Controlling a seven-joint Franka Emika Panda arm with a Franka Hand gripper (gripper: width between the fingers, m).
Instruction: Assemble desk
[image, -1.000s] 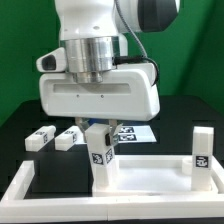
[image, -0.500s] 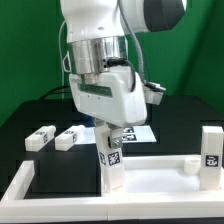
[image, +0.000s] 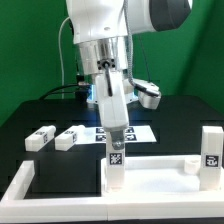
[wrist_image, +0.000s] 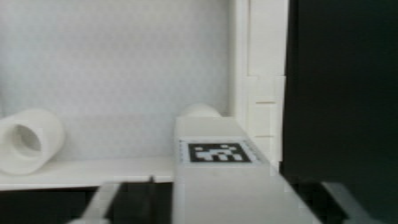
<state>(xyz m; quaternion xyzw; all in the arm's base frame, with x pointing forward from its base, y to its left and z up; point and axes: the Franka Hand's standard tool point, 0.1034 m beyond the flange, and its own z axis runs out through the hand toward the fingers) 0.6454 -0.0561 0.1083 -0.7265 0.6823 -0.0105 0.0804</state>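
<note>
The white desk tabletop (image: 160, 180) lies flat at the front, rim up. My gripper (image: 114, 138) is shut on a white tagged leg (image: 114, 165) that stands upright at the tabletop's corner on the exterior view's left. A second leg (image: 210, 148) stands upright at the corner on the right. Two loose legs (image: 40, 137) (image: 68, 138) lie on the black table to the left. In the wrist view my gripper (wrist_image: 226, 200) holds the leg (wrist_image: 222, 170) between both fingers (wrist_image: 123, 198), over the tabletop (wrist_image: 125, 70), with a round socket (wrist_image: 22, 145) beside it.
The marker board (image: 138, 131) lies flat behind the held leg. A white border strip (image: 18, 185) edges the black table at the front left. A green backdrop stands behind the table.
My hand has turned about the vertical, from broadside to edge-on, with the leg in its grip. The leg and the tabletop with the other leg have shifted a little to the exterior view's right.
</note>
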